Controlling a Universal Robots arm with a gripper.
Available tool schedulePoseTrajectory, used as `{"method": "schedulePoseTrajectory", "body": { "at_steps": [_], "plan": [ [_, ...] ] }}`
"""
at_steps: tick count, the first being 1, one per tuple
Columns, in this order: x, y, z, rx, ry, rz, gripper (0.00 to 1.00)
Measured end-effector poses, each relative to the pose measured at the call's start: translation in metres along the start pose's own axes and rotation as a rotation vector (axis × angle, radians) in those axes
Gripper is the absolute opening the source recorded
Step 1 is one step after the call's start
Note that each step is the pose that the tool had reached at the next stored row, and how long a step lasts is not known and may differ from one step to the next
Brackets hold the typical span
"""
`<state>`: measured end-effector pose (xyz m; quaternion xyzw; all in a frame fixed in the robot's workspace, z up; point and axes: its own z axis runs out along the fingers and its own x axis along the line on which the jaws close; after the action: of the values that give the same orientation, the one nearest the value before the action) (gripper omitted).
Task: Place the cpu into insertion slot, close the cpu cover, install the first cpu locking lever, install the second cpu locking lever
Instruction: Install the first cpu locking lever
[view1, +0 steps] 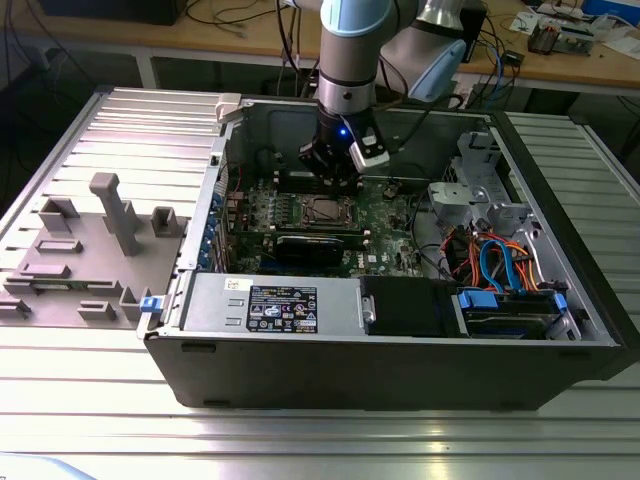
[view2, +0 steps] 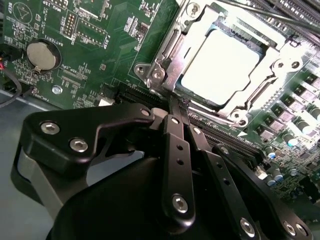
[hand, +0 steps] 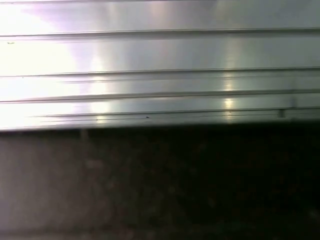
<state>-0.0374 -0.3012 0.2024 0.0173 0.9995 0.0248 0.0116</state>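
Note:
The cpu (view2: 220, 65), a pale silvery square, lies flat in the socket on the green motherboard (view2: 100, 55). The cpu cover (view2: 171, 47), a silvery metal frame, lies down around it with the chip showing through its opening. My gripper (view2: 176, 102) has its black fingers (view2: 177, 150) drawn together, tips right at the socket's near edge by a corner screw (view2: 158, 74). I cannot tell whether they touch a locking lever. In the exterior view the gripper (view1: 335, 172) hangs just above the socket (view1: 327, 210) inside the open computer case (view1: 300, 350).
A long black card (view1: 318, 246) lies in front of the socket. Cables and drive bays (view1: 500, 270) fill the case towards the exterior view's right. A grey fixture block (view1: 115, 210) stands outside the case on the ribbed metal table (hand: 160, 50). A coin battery (view2: 42, 54) sits on the board.

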Motion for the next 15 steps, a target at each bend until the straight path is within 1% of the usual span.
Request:
{"method": "schedulePoseTrajectory", "body": {
  "at_steps": [5,7,11,15],
  "plan": [
    [-0.0002,0.0003,-0.0068,0.0001,0.0001,0.0,0.11],
    [-0.0002,0.0,-0.0069,0.0,0.0001,0.0,0.11],
    [-0.0003,-0.0037,-0.0066,0.0001,0.0001,0.0,0.11],
    [-0.0003,-0.0046,-0.0065,0.0001,0.0001,0.0,0.11]
  ]
}}
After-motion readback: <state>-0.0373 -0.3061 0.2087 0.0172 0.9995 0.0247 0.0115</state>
